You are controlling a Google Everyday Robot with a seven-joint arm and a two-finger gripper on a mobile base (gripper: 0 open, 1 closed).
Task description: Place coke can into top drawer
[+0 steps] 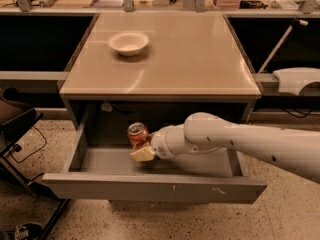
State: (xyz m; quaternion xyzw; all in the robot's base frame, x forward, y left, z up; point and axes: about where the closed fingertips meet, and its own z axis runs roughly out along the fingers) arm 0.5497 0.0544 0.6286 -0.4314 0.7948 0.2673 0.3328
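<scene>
The coke can (138, 134), red with a silver top, is upright and slightly tilted inside the open top drawer (155, 186). My gripper (141, 150) comes in from the right on a white arm and is shut on the can's lower part, holding it just above the drawer floor, left of centre. One pale fingertip (142, 154) shows below the can. The drawer is pulled well out, its grey front panel facing me with small white scuffs.
A white bowl (128, 42) sits on the tabletop (190, 59) at the back left. A dark chair (17, 124) stands left of the drawer. A white fixture (297, 79) juts from the right. Clutter lines the back counter.
</scene>
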